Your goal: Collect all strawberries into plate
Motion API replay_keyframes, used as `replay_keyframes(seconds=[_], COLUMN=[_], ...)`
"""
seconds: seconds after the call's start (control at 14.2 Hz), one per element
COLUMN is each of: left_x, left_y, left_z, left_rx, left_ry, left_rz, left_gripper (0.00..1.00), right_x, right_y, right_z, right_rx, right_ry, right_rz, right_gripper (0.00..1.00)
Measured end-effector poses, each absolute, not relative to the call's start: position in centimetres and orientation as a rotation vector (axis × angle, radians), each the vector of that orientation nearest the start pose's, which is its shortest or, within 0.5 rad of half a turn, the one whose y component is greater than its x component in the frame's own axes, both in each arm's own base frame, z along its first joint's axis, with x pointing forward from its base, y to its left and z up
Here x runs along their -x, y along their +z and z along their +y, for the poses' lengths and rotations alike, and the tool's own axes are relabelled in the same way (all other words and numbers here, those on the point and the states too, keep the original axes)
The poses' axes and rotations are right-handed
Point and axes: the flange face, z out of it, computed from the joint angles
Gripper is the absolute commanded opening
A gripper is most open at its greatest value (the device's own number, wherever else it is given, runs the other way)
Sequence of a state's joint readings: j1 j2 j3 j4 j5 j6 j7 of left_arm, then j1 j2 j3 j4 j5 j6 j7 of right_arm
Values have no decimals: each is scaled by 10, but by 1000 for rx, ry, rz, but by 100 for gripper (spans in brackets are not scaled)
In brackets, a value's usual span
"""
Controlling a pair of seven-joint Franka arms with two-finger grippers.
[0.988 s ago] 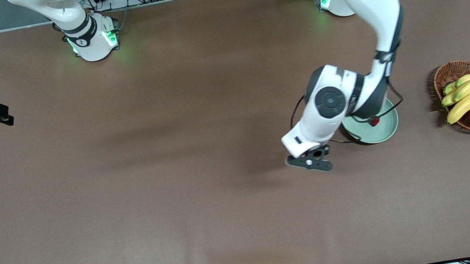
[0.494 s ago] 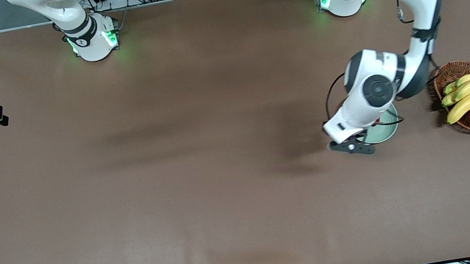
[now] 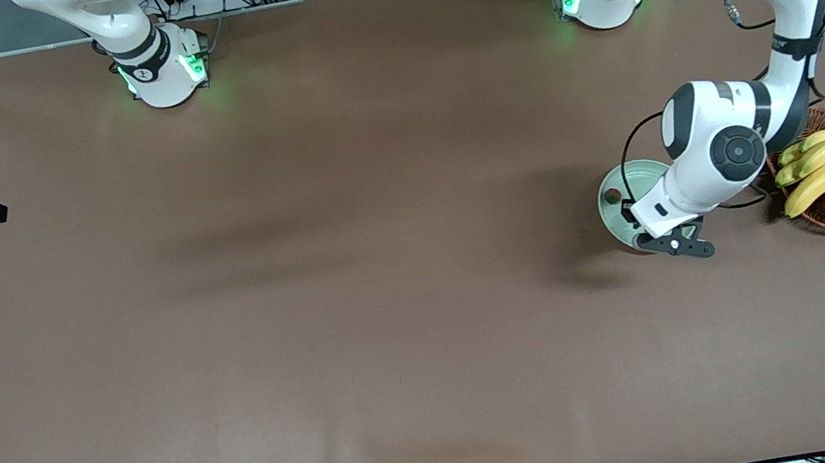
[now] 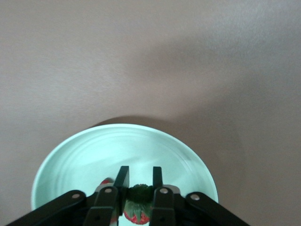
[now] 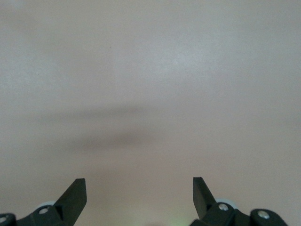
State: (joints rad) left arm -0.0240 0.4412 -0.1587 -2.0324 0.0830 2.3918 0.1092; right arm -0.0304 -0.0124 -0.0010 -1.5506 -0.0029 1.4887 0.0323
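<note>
Mint-green plate (image 4: 84, 155) lies below my left gripper (image 4: 138, 181), which pinches a strawberry (image 4: 138, 203) over it, ready to drop beside another strawberry (image 3: 611, 195); my right gripper (image 5: 139, 188) waits open over bare worktop (image 3: 304, 283).

A strawberry (image 3: 611, 195) lies in the mint-green plate (image 3: 612, 219); another (image 4: 138, 203) hangs above it.

Two white-shelled arms are shown, each base ringed by a black band and lit by green lamps. The left arm's wrist housing (image 3: 718, 151) is marked by a black circular cap, and black cables are looped beside it. Black, silver-screwed fingers (image 4: 123, 179) are fitted to both grippers.
</note>
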Motion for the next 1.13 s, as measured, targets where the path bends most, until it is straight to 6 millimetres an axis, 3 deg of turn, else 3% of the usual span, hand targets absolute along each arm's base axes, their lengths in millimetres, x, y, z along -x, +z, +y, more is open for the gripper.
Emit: replay_keyframes(seconds=[0.07,0.49,0.85,1.13], left_x=[-581,-589,-626,-641], left_y=[218,224,271,292], left_z=[-108,-109,-113,-111], left_rx=[3106,3111,3112,3109], left_ry=[124,77,-103,-177], left_rz=[544,538,525,512], left_gripper=[100,100,100,100], right_x=[-542,-542,-543,-546], right_y=[636,644,642,636], right_z=[-18,-22,-24,-25], right_rx=[3142,3138,3111,3098], right_ry=[70,43,48,68], right_rz=[103,116,131,134], right_gripper=[100,100,100,100])
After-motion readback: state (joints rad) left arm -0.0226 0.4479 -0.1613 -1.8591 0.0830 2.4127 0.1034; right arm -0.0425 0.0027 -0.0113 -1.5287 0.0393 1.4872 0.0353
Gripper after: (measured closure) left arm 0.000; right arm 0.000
